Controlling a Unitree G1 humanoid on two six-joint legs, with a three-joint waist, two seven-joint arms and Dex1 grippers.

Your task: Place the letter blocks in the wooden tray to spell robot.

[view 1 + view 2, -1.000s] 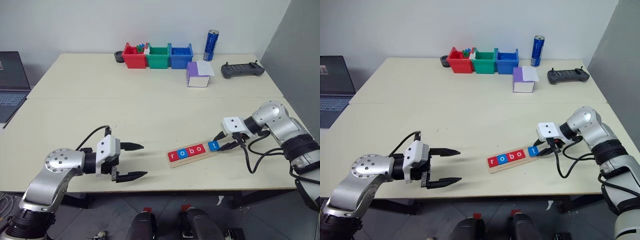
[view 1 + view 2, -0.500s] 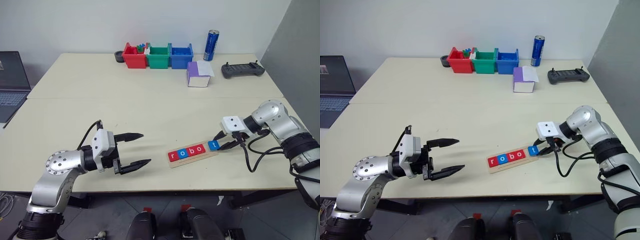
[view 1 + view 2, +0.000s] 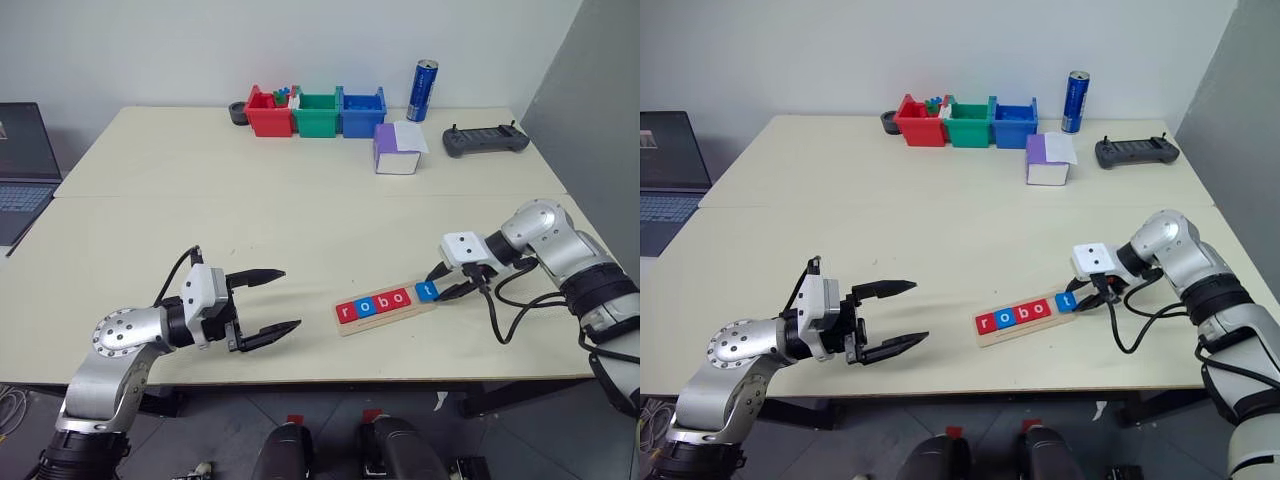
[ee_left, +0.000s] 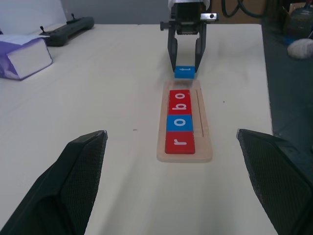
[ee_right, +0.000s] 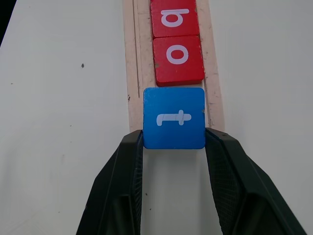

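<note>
Bright, even room light, soft shadows all round.

The table [image 3: 300, 220] is evenly lit from above, no harsh glare, just a mild sheen toward its far edge. The left gripper [image 3: 270, 305] throws a faint, diffuse shadow under its fingers near the front edge. Head views are crisp to the corners. In the left wrist view the near black fingers [image 4: 73, 181] go soft and blurry; the tiles [image 4: 180, 122] stay sharp.

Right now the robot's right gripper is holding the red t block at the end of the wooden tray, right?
Almost. The t block is blue, not red. The right wrist view shows the right gripper shut on it at the end of the wooden tray, next to the red o block.
</note>
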